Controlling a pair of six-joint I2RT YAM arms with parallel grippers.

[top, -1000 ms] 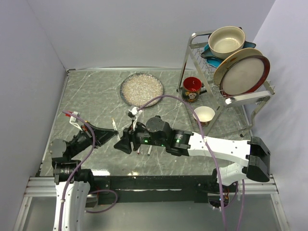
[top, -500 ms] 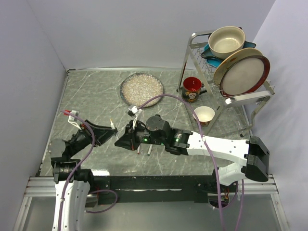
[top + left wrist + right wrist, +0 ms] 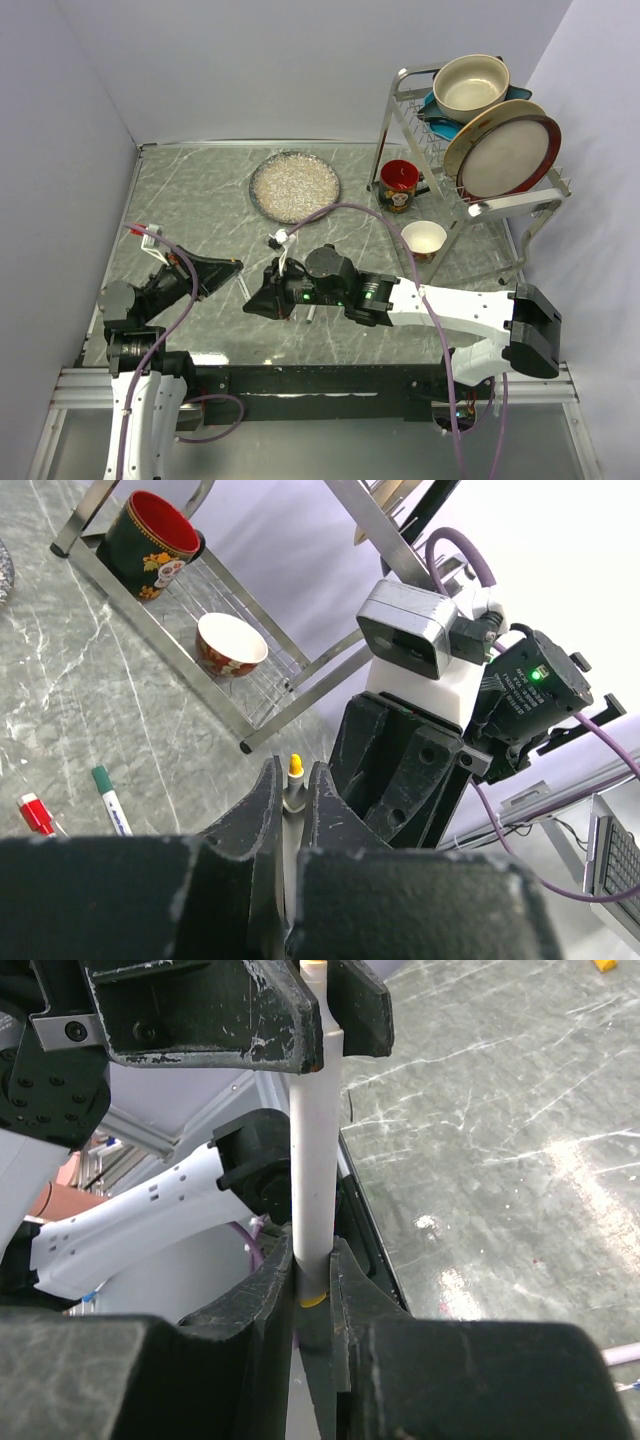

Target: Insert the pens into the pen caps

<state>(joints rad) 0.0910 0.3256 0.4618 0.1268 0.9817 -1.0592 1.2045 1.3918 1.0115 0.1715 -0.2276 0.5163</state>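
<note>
Pen held: a white pen (image 3: 312, 1160) is gripped at both ends and kept off the table (image 3: 200, 200), between the two arms near the front edge, left of centre.
Left gripper: the left gripper (image 3: 295, 785) is closed tight on one end of the barrel, and a yellow tip is seen sticking out past its fingers.
Right gripper: the right gripper (image 3: 310, 1255) is closed on the other end, with a yellow band seen right at its fingertips.
Change in grip: a second earlier the pen was carried by the left gripper alone, tilted up with its lower end already at the right one's fingers. It is now bridged between both, and the two grippers are a little further apart.
Change in arms: the left gripper is seen swung slightly away from the right one, and the right arm is shifted a little.
Loose pens: a green-tipped pen (image 3: 110, 802) is laid flat on the table beside the right gripper. A red-ended piece (image 3: 35, 813) lies just beside it, partly cut off from view. Both are unmoved.
Cap: a small orange-yellow cap (image 3: 605, 964) is seen on the table further out.
Far side: a plate (image 3: 294, 186) is set at the middle back. A red mug (image 3: 399, 186), a small bowl (image 3: 424, 238) and a rack (image 3: 500, 205) are placed to its right, all unchanged.
</note>
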